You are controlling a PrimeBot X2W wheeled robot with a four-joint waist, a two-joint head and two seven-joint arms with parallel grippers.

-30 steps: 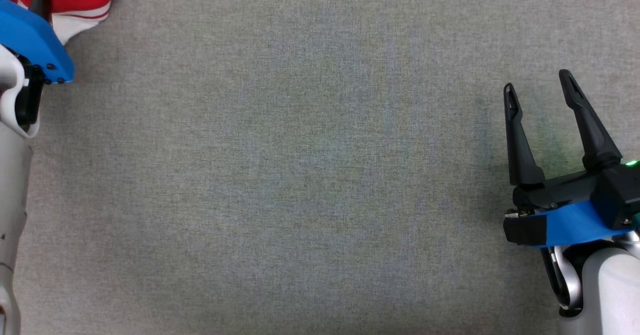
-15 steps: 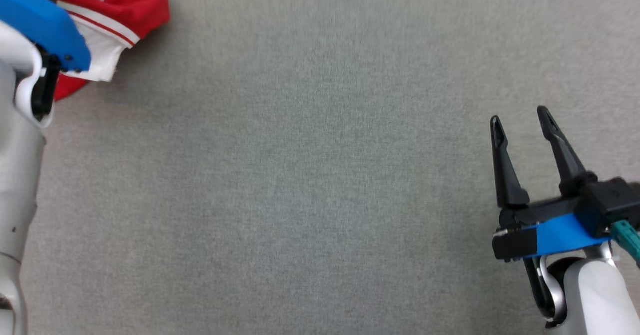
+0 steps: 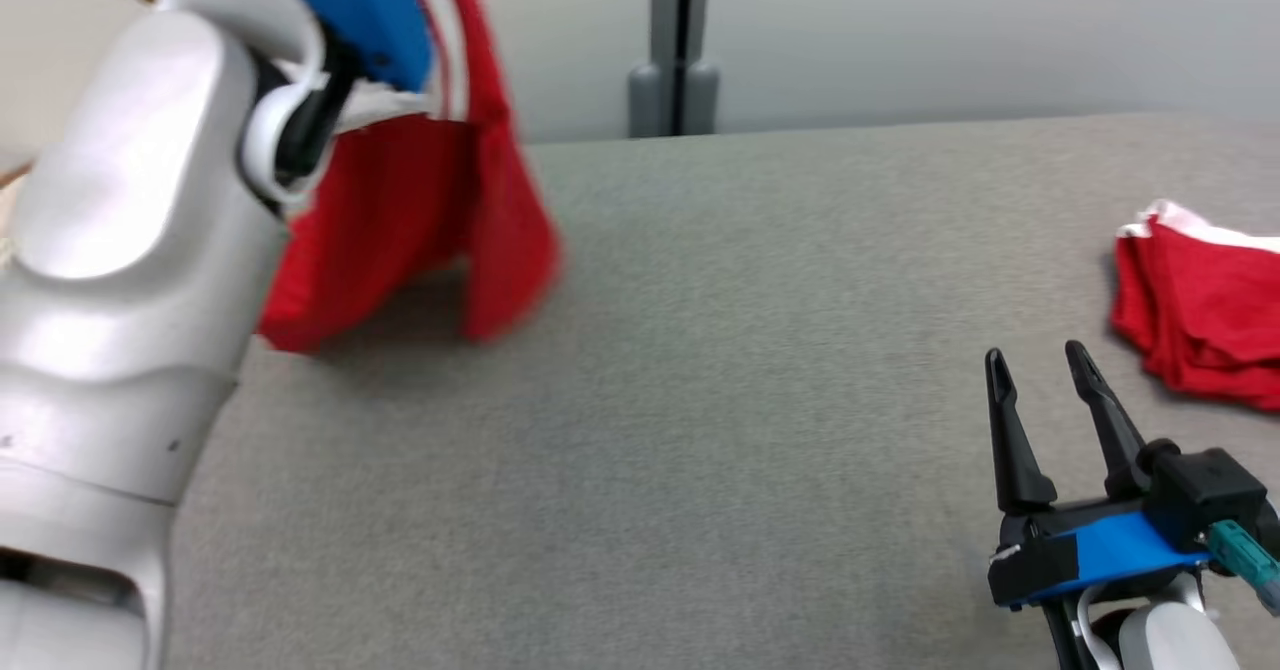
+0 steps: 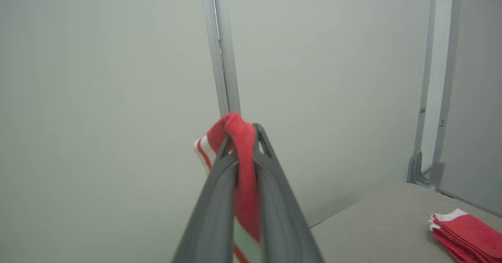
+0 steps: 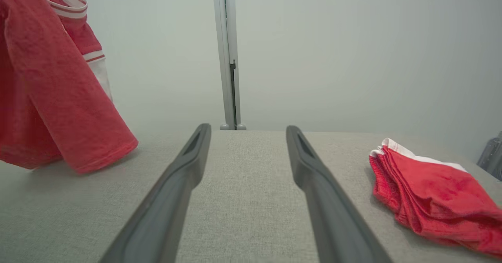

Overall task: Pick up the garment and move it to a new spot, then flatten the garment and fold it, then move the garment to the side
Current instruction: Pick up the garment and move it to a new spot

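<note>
Your left gripper [image 4: 242, 137] is pinching the red garment [image 4: 246, 184], the one with white striped trim. Its 2 fingers are pressed close together, with a fold of cloth bunched between the tips and poking out above them. In the head view the garment hangs below that gripper over the far left of the grey table [image 3: 700, 400], lifted high. 2 loose parts drop toward the surface, and you cannot tell whether the hem touches it. Your right gripper [image 3: 1036, 360] sits low over the near right of the table, its 2 fingers spread with nothing between them, well apart from the hanging garment. A folded pile of red clothes [image 3: 1200, 320] lies on the table just beyond it to the right. A grey post [image 3: 680, 40] stands behind the table's far edge
</note>
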